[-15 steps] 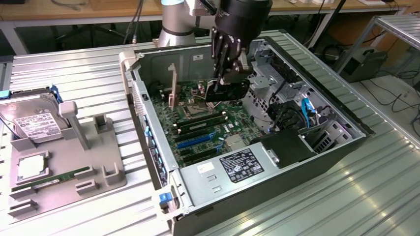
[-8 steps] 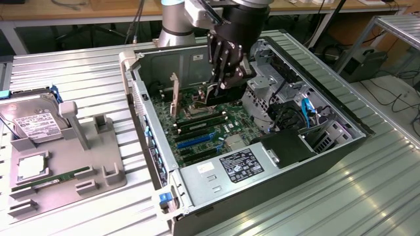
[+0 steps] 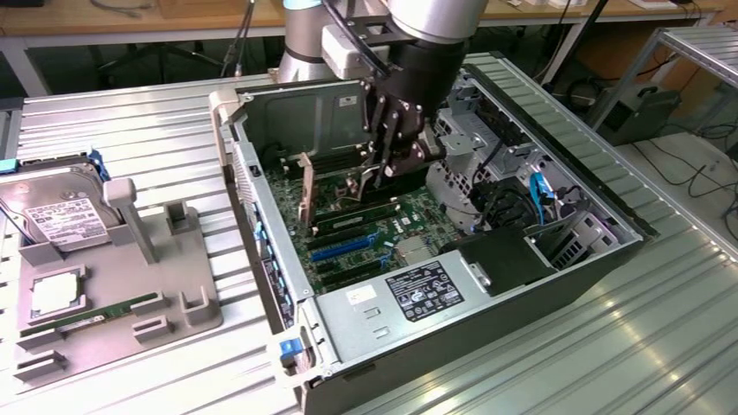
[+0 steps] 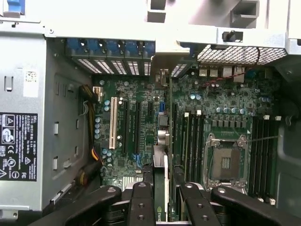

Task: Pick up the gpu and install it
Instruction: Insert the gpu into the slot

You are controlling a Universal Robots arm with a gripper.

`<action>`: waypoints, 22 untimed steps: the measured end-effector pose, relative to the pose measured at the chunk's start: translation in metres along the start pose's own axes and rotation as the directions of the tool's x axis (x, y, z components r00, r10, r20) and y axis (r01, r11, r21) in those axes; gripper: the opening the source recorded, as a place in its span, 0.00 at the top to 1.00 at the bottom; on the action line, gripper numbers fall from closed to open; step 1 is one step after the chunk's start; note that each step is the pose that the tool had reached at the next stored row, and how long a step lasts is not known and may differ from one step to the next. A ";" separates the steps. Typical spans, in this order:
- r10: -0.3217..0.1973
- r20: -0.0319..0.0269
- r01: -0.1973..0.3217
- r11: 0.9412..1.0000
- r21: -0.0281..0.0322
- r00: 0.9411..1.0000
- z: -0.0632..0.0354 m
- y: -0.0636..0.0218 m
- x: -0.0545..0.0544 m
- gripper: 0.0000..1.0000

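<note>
Green card edge sits pinched between my gripper's (image 4: 161, 207) black fingers (image 4: 141, 205), half-closed on the gpu (image 4: 160, 188), held on edge inside the open computer case (image 3: 271, 229). Directly beneath my fingers lies the motherboard (image 4: 141, 127); the card's long axis runs parallel to the expansion slots (image 4: 129, 125), its far end pointing toward the rear bracket openings (image 4: 113, 66)
</note>
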State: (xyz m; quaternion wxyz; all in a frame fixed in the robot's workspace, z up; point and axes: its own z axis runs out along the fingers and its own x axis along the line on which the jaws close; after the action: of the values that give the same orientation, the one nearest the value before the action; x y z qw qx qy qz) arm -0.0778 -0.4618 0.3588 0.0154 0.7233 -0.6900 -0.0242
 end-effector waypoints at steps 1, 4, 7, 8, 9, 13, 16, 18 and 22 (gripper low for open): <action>0.002 0.000 -0.002 1.000 0.000 1.000 0.0021 0.0013 0.000 0.74; 0.017 0.001 -0.017 1.000 0.000 1.000 0.0097 0.0039 0.000 0.74; 0.051 0.003 -0.051 0.999 0.001 0.999 0.0173 0.0044 0.000 0.74; 0.057 0.003 -0.057 0.998 0.001 0.998 0.0194 0.0050 0.000 0.74; 0.060 0.003 -0.060 0.998 0.001 0.998 0.0227 0.0065 0.000 0.74; 0.069 0.004 -0.069 0.998 0.001 0.998 0.0365 0.0104 0.000 0.74; 0.076 0.004 -0.076 0.997 0.001 0.997 0.0443 0.0136 -0.002 0.74; 0.076 0.004 -0.076 0.997 0.001 0.997 0.0486 0.0141 -0.002 0.74; 0.074 0.004 -0.074 0.997 0.001 0.997 0.0584 0.0139 -0.002 0.74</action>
State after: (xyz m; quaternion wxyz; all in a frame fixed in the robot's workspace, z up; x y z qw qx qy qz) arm -0.0950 -0.4600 0.3013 0.0146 0.6972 -0.7163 -0.0247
